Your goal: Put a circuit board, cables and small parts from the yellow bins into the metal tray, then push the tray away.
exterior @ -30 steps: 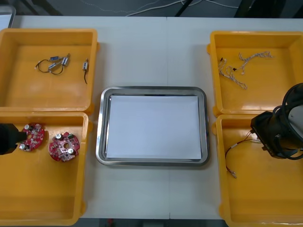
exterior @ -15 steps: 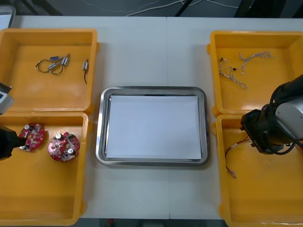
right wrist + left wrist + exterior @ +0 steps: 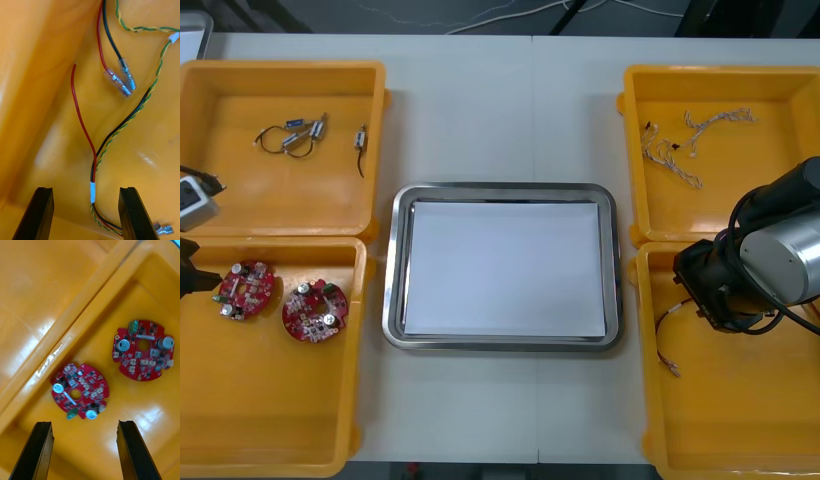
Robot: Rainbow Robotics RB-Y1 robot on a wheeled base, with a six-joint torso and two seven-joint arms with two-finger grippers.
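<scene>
The light table (image 3: 500,110) carries two yellow bins on the left (image 3: 280,68) and two on the right (image 3: 720,72). Between them sits the metal tray (image 3: 395,270), white inside, with nothing in it.

The right gripper (image 3: 85,191) hangs low in the near right bin (image 3: 740,420). Its jaws are wide apart astride a red, black and yellow cable (image 3: 93,150).

The left gripper (image 3: 84,424) hovers at the outer edge of the near left bin (image 3: 270,400), its jaws also wide and holding nothing. Two round red circuit boards (image 3: 79,390) (image 3: 143,350) lie on the bin floor just past its fingertips.

Pale twisted cables (image 3: 675,155) lie in the far right bin; I can't make out their colours from here. Small metal parts (image 3: 305,133) rest in the far left bin.
</scene>
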